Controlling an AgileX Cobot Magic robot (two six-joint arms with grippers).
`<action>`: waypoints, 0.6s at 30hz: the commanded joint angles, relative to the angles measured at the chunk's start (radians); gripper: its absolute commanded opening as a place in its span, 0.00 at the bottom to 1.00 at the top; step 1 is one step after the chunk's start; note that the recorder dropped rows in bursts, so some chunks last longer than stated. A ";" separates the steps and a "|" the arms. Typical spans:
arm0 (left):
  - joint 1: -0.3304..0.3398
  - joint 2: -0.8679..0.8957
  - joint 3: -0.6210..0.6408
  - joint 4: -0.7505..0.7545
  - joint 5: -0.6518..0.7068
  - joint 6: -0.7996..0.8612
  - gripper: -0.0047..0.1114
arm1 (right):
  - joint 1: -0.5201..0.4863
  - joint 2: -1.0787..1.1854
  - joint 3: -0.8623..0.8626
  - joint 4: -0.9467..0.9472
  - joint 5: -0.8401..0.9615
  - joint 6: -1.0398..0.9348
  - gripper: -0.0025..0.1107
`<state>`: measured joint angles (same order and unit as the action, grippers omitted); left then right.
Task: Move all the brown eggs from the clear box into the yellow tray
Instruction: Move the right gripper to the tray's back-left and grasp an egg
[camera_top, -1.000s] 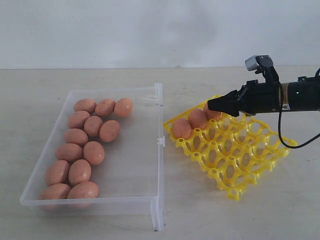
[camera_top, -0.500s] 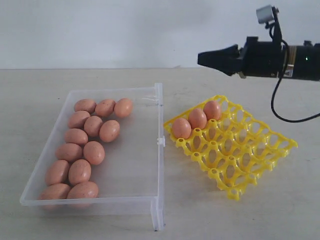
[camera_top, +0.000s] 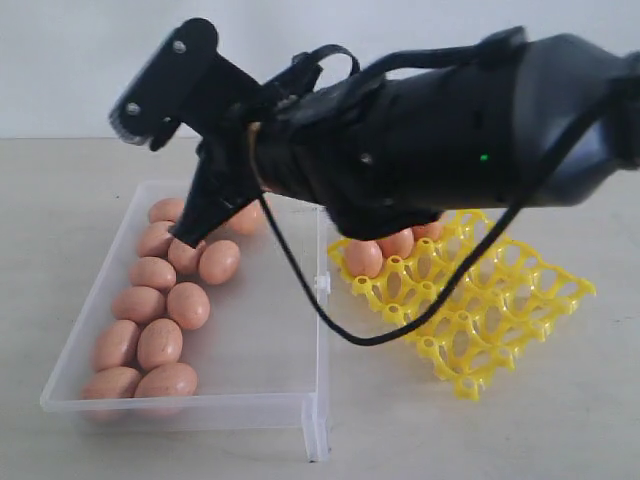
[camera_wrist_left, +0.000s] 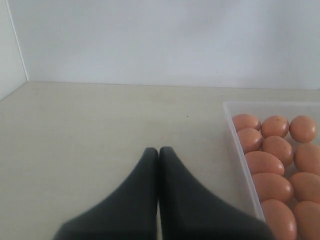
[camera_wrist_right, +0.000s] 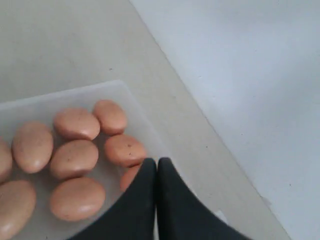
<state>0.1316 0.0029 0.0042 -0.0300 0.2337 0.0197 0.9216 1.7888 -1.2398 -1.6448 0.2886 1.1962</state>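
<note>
Several brown eggs (camera_top: 188, 305) lie along the left side of the clear box (camera_top: 316, 400). Three more eggs (camera_top: 363, 258) sit in the far-left row of the yellow tray (camera_top: 500, 320), partly hidden behind my right arm. That arm reaches across the middle, and my right gripper (camera_top: 184, 239) hangs shut and empty over the far eggs. In the right wrist view its tips (camera_wrist_right: 157, 161) are pressed together above the eggs (camera_wrist_right: 75, 159) near the box's corner (camera_wrist_right: 60, 95). My left gripper (camera_wrist_left: 158, 150) is shut and empty over bare table beside the box wall (camera_wrist_left: 240, 150) and its eggs (camera_wrist_left: 272, 187).
The beige table (camera_top: 420, 430) carries both containers side by side, with a white wall (camera_top: 400, 30) behind it. My bulky right arm (camera_top: 430, 140) and its looping black cable (camera_top: 330, 320) hang over the gap between box and tray.
My right gripper has left the yellow tray, risen and swung left across the middle to above the far end of the clear box. Its jaws have shut with nothing in them.
</note>
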 joint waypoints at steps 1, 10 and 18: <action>-0.003 -0.003 -0.004 -0.005 -0.001 0.001 0.00 | 0.025 0.078 -0.213 0.828 0.077 -0.548 0.02; -0.003 -0.003 -0.004 -0.005 -0.001 0.001 0.00 | -0.043 0.459 -0.900 1.744 0.933 -1.349 0.02; -0.003 -0.003 -0.004 -0.005 -0.001 0.001 0.00 | -0.045 0.551 -0.964 1.751 0.919 -1.317 0.29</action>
<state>0.1316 0.0029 0.0042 -0.0300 0.2337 0.0197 0.8847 2.3227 -2.1913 0.1119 1.1888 -0.1199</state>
